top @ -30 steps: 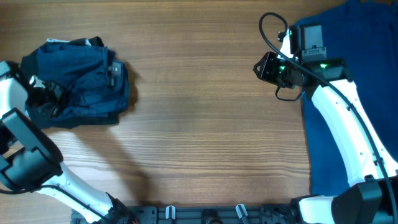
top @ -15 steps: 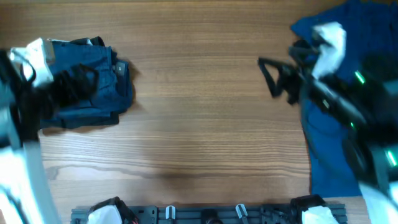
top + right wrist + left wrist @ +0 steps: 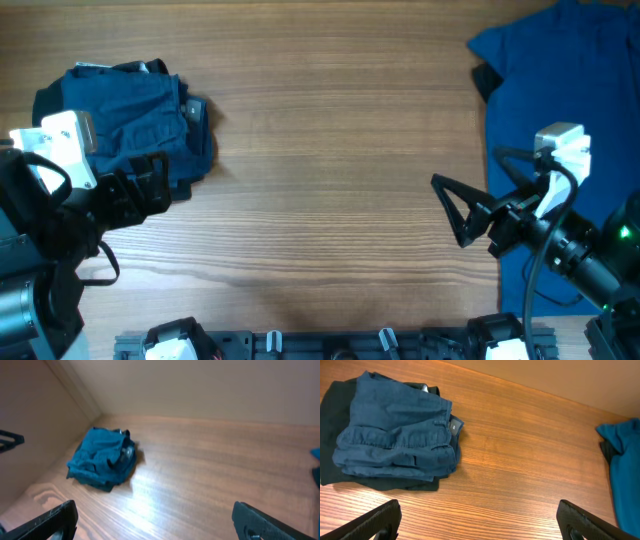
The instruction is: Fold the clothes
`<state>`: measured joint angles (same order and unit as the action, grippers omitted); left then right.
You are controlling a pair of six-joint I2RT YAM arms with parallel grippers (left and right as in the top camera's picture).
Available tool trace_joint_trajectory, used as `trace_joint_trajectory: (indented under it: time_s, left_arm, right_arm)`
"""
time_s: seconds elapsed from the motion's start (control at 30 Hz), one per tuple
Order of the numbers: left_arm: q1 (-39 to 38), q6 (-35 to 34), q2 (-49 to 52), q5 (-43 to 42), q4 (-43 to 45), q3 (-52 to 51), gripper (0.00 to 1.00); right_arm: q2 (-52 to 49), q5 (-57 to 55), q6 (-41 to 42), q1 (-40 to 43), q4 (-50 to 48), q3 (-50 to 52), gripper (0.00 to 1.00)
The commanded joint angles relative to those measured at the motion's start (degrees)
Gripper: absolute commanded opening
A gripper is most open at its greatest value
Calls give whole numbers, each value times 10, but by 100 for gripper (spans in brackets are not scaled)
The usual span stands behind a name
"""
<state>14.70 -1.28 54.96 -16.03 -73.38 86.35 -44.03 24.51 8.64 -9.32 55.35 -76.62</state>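
Observation:
The clothes, dark navy shorts (image 3: 125,115), lie folded in a compact bundle at the table's far left, waistband and label toward the right. They rest on black folded garments (image 3: 332,420). In the left wrist view the shorts (image 3: 395,435) lie well beyond my left gripper (image 3: 480,521), which stands open over bare wood. Overhead, my left gripper (image 3: 150,190) hovers over the bundle's near edge, apart from it. My right gripper (image 3: 455,212) stands open at the right, left of the blue cloth. Far off in its view lie the shorts (image 3: 102,457); the right gripper (image 3: 155,521) holds nothing.
A larger, brighter blue cloth (image 3: 560,90) covers the table's right side, with a dark piece (image 3: 485,80) at its left edge. The blue cloth (image 3: 625,460) also shows at the right of the left wrist view. Wooden table (image 3: 330,150) lies between the two piles.
Both grippers have opened wide. The left arm let go of the shorts and rose; the right arm pulled away from the blue cloth's top toward the front.

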Motion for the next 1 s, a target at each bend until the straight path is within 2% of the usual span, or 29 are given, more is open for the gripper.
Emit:
trace_joint_trajectory:
  time_s: [0.0,0.17,0.37,0.47,0.6,0.73,0.8,0.97]
  left_arm:
    - [-3,9,-1,7,0,-4,100]
    - [-3,9,-1,7,0,-4,100]
    - [-3,9,-1,7,0,-4,100]
    - [-3,9,-1,7,0,-4,100]
    - [-3,9,-1,7,0,-4,100]
    - [-3,9,-1,7,0,-4,100]
    - [-3,9,-1,7,0,-4,100]
    - [-3,9,-1,7,0,-4,100]
  right_arm:
    - [-5,8,-9,-2,21,-2,100]
    - [-5,7,-11,-2,62,-2,100]
    - [-3,-130,-14,-2,-26,3,99]
    - [14,-186,-14,-2,-35,6,99]
    - [57,-207,-16,8,-49,51,99]
    - [132,-207,-38,44,-135,181,99]
    - [209,-202,-35,61,-194,313,99]
    - [307,-202,-35,73,-232,469,100]
